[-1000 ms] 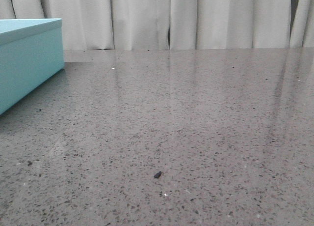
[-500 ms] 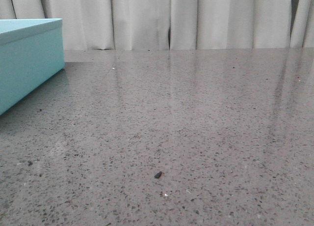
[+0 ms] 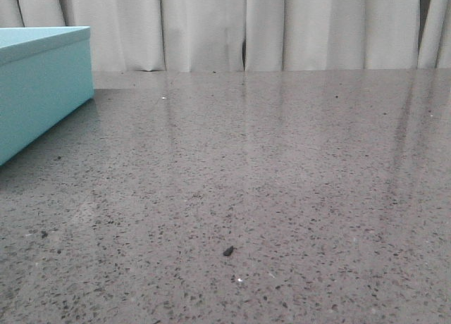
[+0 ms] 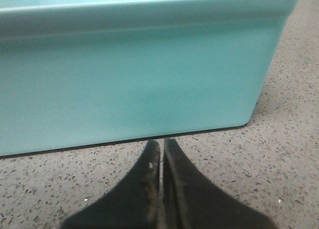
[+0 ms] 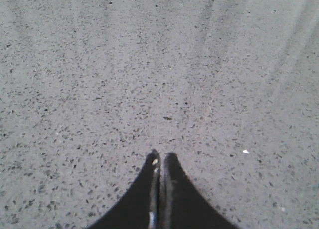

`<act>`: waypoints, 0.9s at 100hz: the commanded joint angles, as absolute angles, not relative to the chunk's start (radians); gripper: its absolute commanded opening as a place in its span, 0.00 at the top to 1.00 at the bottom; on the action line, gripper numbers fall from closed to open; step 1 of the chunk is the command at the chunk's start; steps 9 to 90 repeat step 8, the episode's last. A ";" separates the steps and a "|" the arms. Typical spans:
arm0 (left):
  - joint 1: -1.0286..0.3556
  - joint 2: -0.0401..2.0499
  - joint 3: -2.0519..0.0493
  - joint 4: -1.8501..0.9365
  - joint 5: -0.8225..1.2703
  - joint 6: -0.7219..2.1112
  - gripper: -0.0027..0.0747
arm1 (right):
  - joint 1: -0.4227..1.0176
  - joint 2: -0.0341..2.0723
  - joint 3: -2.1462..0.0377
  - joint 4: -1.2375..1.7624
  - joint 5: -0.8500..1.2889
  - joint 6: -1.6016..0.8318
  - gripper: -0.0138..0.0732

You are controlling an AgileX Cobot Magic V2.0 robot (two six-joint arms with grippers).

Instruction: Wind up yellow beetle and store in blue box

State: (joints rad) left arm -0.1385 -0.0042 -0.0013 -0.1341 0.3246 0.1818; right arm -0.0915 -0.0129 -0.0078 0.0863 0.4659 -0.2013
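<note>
The blue box [image 3: 39, 84] stands at the far left of the table in the front view, its top open. It fills the left wrist view [image 4: 139, 74], just ahead of my left gripper [image 4: 161, 143], which is shut and empty with its tips close to the box's side wall. My right gripper [image 5: 161, 157] is shut and empty over bare speckled tabletop. Neither gripper shows in the front view. The yellow beetle is out of view in every frame.
The grey speckled table [image 3: 282, 169] runs back to white curtains [image 3: 282, 28]. A small dark speck [image 3: 227, 251] lies near the front middle. A tiny white chip [image 5: 245, 151] lies on the table near the right gripper.
</note>
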 commanded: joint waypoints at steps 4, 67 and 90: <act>-0.137 -0.038 0.042 -0.139 0.283 0.172 0.99 | -0.098 -0.023 0.035 0.064 0.472 -0.214 0.90; -0.137 -0.038 0.042 -0.139 0.283 0.172 0.99 | -0.098 -0.023 0.035 0.064 0.472 -0.214 0.90; -0.137 -0.038 0.042 -0.139 0.283 0.172 0.99 | -0.098 -0.023 0.035 0.064 0.472 -0.214 0.90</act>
